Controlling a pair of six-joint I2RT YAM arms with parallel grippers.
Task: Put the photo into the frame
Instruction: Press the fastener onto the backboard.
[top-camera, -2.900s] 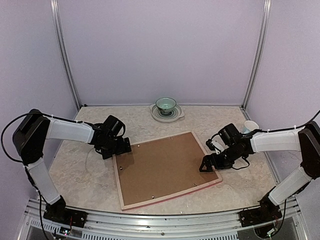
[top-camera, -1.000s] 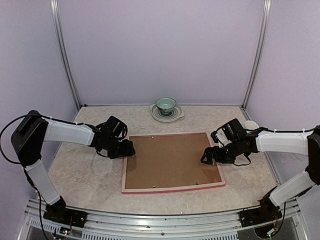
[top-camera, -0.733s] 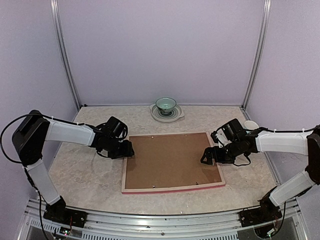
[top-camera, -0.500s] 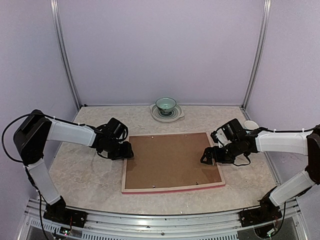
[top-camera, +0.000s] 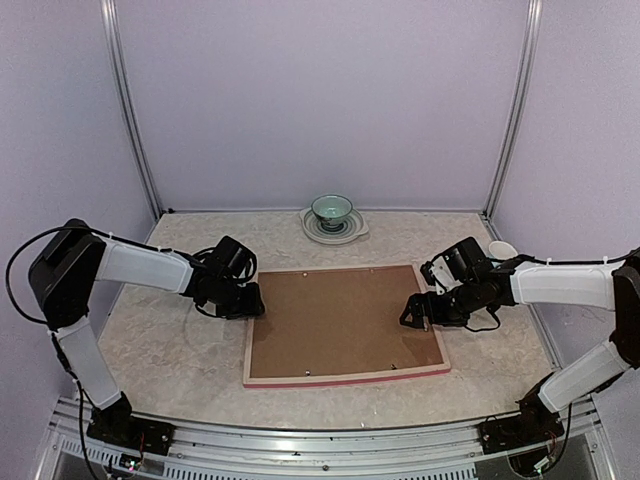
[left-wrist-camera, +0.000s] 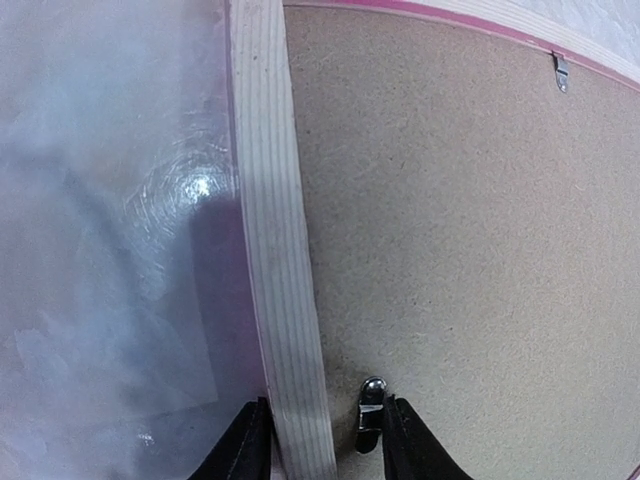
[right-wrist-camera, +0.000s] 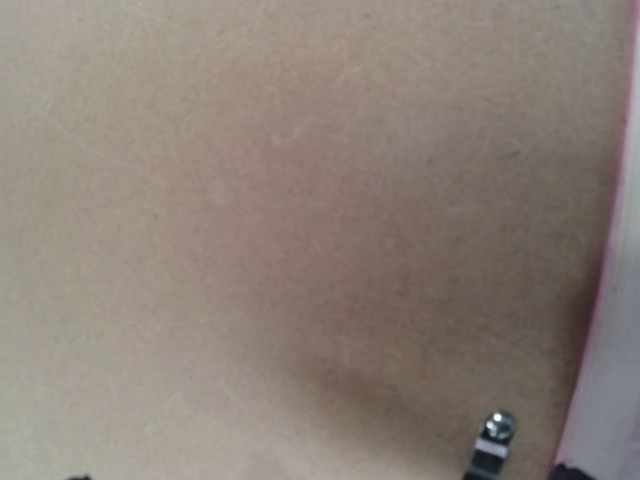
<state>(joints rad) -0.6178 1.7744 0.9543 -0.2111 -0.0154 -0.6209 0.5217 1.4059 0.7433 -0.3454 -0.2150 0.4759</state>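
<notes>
The frame lies face down on the table, pale wood rim up, pink edge toward me, with the brown backing board in it. The photo is hidden. My left gripper is at the frame's left side. In the left wrist view its jaws straddle the wood rim, one finger against the rim's outer side, the other against a small metal clip. My right gripper hovers wide open over the board's right side, near another clip.
A green bowl on a saucer stands at the back centre. A white cup sits at the right behind my right arm. Purple walls and metal posts close in the sides and back.
The frame, skewed earlier, now lies square to the table edge. Over the last second my left jaws have narrowed onto the rim and clip. The right arm has barely moved.
</notes>
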